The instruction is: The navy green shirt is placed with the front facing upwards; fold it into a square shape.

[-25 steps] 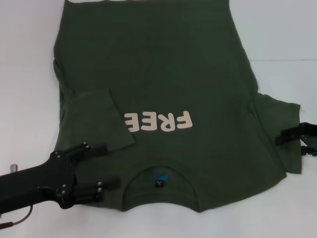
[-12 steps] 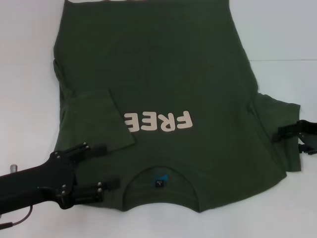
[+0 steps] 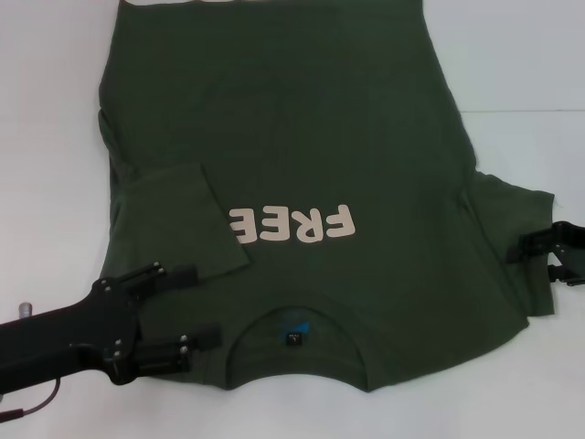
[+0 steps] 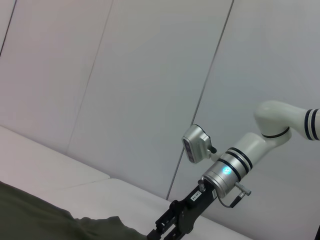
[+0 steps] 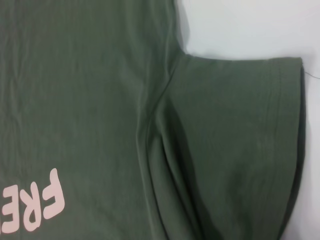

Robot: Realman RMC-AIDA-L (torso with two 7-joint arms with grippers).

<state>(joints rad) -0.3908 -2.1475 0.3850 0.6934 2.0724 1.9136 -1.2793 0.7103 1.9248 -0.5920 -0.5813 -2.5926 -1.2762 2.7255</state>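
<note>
The navy green shirt (image 3: 311, 137) lies flat on the white table, front up, with its cream "FREE" print (image 3: 292, 223) and its collar (image 3: 294, 329) toward me. One sleeve (image 3: 178, 219) is folded inward over the chest and hides the end of the print. My left gripper (image 3: 206, 305) stands open beside the collar, over the shirt's shoulder, holding nothing. The other sleeve (image 3: 516, 229) lies spread out flat. My right gripper (image 3: 539, 262) hovers at that sleeve's outer edge, open and empty. The right wrist view looks down on this sleeve (image 5: 235, 140).
White table (image 3: 46, 137) surrounds the shirt, with a seam line (image 3: 530, 112) at the right. A thin red cable (image 3: 27, 407) hangs by my left arm. The left wrist view shows the right arm (image 4: 235, 167) against a grey panelled wall.
My right gripper has slid a little to the right, off toward the sleeve's outer edge. The left arm and the shirt have not moved.
</note>
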